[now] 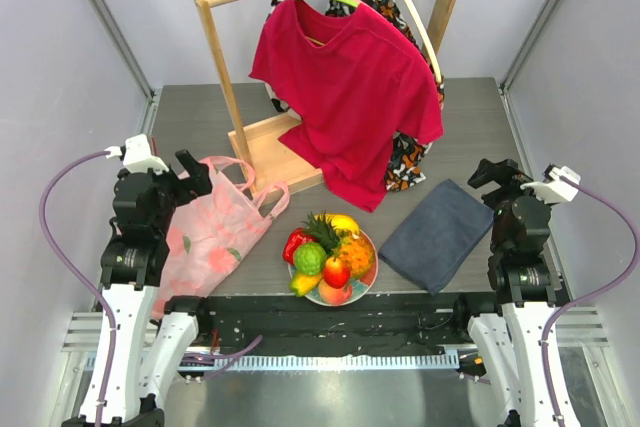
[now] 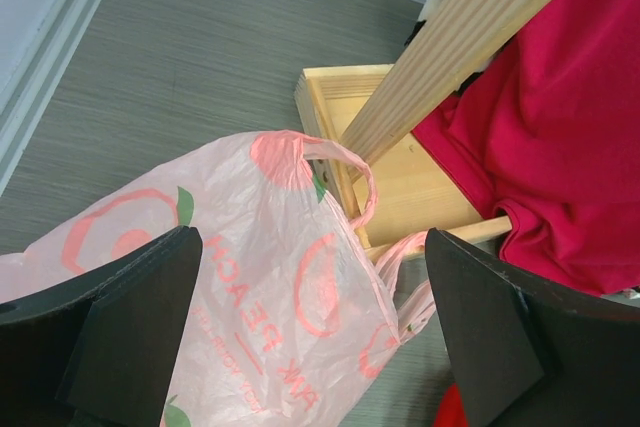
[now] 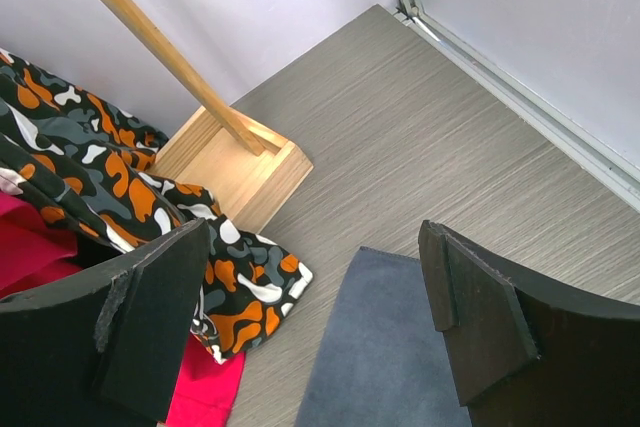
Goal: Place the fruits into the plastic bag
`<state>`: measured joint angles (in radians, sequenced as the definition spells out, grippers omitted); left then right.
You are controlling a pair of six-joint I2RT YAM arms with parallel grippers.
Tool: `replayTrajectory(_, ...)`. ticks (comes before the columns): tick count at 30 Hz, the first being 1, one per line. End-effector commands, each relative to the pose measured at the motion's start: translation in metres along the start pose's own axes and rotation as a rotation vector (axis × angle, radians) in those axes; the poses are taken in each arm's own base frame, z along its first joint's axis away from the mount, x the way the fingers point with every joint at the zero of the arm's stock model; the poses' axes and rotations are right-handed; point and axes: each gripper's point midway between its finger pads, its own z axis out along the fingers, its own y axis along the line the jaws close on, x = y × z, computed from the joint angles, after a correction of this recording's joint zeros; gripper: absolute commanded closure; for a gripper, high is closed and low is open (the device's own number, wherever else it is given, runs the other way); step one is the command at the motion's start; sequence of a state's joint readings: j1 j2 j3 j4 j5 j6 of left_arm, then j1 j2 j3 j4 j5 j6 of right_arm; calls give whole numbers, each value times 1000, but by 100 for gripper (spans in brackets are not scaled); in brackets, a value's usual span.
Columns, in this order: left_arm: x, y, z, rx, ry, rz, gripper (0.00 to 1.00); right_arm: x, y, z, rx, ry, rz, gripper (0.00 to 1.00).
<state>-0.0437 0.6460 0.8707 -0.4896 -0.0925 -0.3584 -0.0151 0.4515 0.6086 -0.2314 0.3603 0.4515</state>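
Left end effector [image 2: 310,239] wide, bag [image 2: 250,287] lettering wrist-only

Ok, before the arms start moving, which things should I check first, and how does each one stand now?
1. Open, empty left tool: ok, fingers wide apart above the plastic bag.
2. Open, empty right tool: ok.
3. All fruits together on the plate: ok, none picked yet.
4. Open mouth on the plastic bag: not ok, it lies flat.
5. Free bag handles, away from the wooden rack base: cannot tell, one loop overlaps its edge.
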Motion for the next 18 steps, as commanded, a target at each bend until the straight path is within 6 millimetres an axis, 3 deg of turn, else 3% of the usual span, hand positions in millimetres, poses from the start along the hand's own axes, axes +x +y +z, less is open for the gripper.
replayTrajectory(1, -8, 2, -1, -11, -25, 13, 0, -16, 7, 0, -27, -58, 16, 6)
replayTrajectory(10, -4, 2, 4, -4, -18, 27, 0, -17, 6, -2, -30, -66, -1, 7)
replayTrajectory(18, 5, -2, 18, -32, 53, -11, 8, -14, 22, -5, -118, -27, -39, 7)
